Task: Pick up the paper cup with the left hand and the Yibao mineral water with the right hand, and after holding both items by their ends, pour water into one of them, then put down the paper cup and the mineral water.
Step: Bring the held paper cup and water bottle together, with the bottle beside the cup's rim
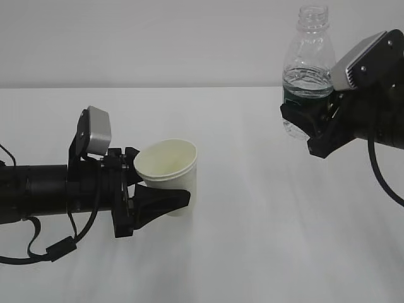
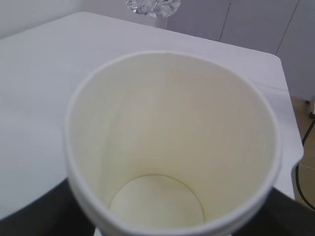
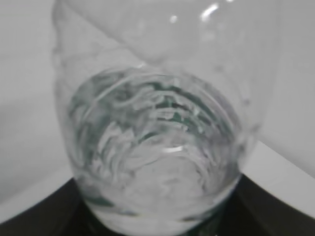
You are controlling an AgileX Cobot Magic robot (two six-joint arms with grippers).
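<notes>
The left hand comes in from the left side, low over the white table, and its fingers are closed around the lower part of the cup. The cup is tilted a little, with its mouth turned up and toward the camera, and its base seems to be at the table or just above it; I cannot tell which. In the left wrist view the cup fills the picture, and its cream inside looks dry and empty down to the round bottom. The right hand is at the upper right, well apart from the cup and higher than it. It grips the bottle at the lower part, around the green label. The bottle stands almost upright, without cap, and water fills about the lower half. The right wrist view shows the bottle very near, with water in it, between the two dark fingers.
</notes>
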